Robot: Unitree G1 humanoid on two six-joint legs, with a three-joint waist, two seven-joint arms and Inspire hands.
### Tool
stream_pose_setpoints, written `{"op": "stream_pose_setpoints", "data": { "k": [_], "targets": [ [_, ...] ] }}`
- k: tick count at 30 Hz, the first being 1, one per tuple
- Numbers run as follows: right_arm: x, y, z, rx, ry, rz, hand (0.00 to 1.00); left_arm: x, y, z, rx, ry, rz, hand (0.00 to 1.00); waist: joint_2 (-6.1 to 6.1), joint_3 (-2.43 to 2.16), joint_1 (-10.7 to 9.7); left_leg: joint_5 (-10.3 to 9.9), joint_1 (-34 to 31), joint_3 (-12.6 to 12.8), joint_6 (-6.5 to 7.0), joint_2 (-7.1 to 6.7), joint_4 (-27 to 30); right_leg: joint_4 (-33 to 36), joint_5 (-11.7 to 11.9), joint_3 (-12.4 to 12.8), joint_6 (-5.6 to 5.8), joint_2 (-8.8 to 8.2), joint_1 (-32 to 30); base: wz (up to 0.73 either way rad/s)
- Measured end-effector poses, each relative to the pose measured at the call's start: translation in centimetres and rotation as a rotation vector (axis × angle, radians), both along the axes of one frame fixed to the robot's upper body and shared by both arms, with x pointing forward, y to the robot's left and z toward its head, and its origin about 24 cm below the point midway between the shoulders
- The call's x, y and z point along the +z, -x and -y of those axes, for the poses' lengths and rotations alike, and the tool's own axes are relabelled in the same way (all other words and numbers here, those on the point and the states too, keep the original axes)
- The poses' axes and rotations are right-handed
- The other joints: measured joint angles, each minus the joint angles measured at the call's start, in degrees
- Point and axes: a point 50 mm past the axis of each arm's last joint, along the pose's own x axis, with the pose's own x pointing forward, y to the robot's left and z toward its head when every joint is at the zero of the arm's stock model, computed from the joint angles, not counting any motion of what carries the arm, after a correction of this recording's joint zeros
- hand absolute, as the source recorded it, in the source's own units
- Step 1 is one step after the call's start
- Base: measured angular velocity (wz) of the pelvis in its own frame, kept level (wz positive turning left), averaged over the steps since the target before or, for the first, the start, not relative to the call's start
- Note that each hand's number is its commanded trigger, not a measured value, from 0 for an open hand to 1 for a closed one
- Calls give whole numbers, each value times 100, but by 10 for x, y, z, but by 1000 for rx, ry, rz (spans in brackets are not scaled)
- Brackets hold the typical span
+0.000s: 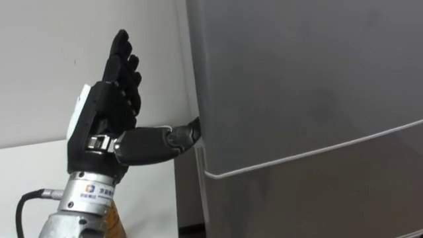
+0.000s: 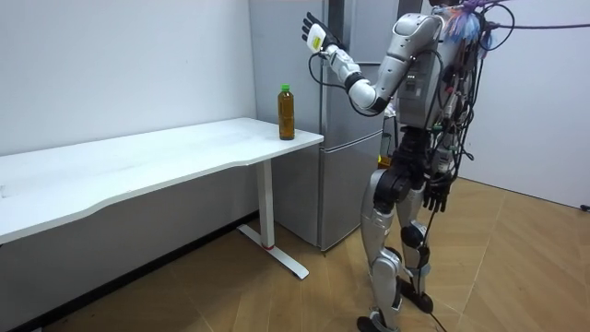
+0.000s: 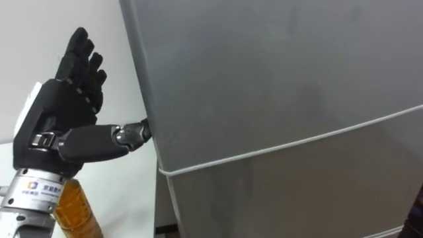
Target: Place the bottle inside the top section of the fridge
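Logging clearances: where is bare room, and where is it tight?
Bare: the table, everywhere on the room view's left of the bottle. Tight: the corner by the fridge, where the left hand is raised above the bottle, thumb at the door's edge.

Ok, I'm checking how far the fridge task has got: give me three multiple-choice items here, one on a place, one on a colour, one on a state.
1. Where is the bottle? A on the white table; B on the floor; C inside the fridge.
2. What colour is its cap? A red; B green; C white.
3. How is the upper fridge door? A wide open; B half open; C shut.
Answers: 1 A, it stands at the table's corner; 2 B, the room view shows a green cap; 3 C, the door lies flush, the open left hand at its edge.
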Motion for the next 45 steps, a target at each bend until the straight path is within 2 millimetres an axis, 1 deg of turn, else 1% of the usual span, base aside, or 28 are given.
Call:
{"op": "stream_pose_setpoints", "data": {
  "k": [13, 19, 28, 33, 45],
  "targets": [
    [0, 1, -1, -1, -26, -3, 0, 7, 5, 2, -51, -52, 37, 0, 11, -9, 61, 1, -40, -20, 1, 1, 13, 6, 1, -12, -1, 1, -70, 1],
    [0, 2, 1, 3, -25, -11, 0, 9, 8, 7, -68, -71, 54, 0, 38, -27, 182, 1, -53, -27, 1, 2, 11, 7, 4, -10, -1, 0, -80, 0],
    [1, 1, 2, 22, -23, -10, 0, 10, 9, 9, -76, -92, 62, 0, 31, -27, 186, 2, -40, -30, 2, 1, 10, 11, 14, -15, -2, -4, -34, 0],
    [1, 2, 2, 23, -31, -13, 0, 9, 10, 10, -95, -102, 63, 0, 11, -16, 185, 4, -15, -30, 7, 1, 11, 12, 19, -25, -4, -5, -10, 0],
    [1, 0, 2, 44, -30, -14, 0, 9, 11, 14, -159, -100, 68, 0, 13, -15, 202, 5, -97, -60, 9, 1, 110, 14, 27, -27, -11, -8, -51, 0]
  ]
}}
